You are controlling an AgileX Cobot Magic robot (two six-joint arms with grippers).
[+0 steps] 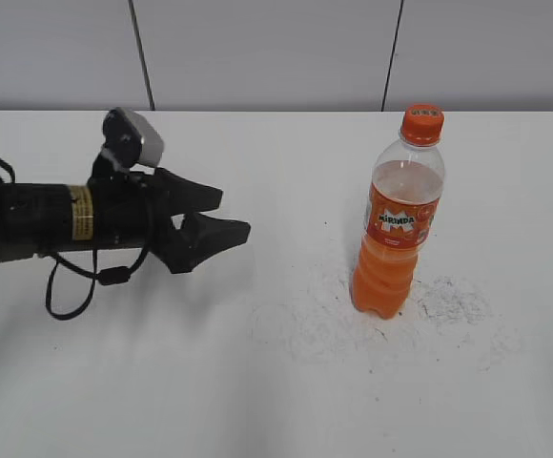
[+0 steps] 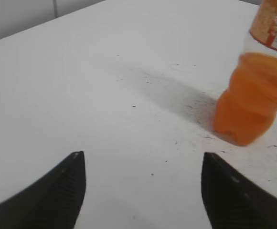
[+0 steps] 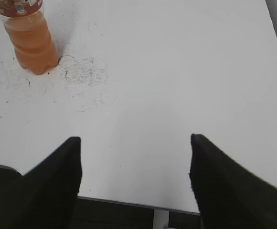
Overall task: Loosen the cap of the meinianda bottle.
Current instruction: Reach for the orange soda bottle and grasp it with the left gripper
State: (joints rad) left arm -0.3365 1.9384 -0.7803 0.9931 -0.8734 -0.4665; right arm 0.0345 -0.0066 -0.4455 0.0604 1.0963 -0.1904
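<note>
The meinianda bottle (image 1: 398,224) stands upright on the white table, right of centre, holding orange drink. Its orange cap (image 1: 422,121) sits on top. The bottle's lower part shows in the left wrist view (image 2: 250,102) at the right and in the right wrist view (image 3: 31,38) at the top left; the cap is out of view in both. My left gripper (image 1: 227,214) is open and empty, well to the left of the bottle, pointing towards it; it also shows in the left wrist view (image 2: 141,164). My right gripper (image 3: 134,143) is open and empty above the table's near edge.
The white table (image 1: 257,382) has dark scuff marks (image 1: 448,301) around the bottle's base. A grey panelled wall (image 1: 257,48) runs behind the table. The table's front edge (image 3: 129,202) shows in the right wrist view.
</note>
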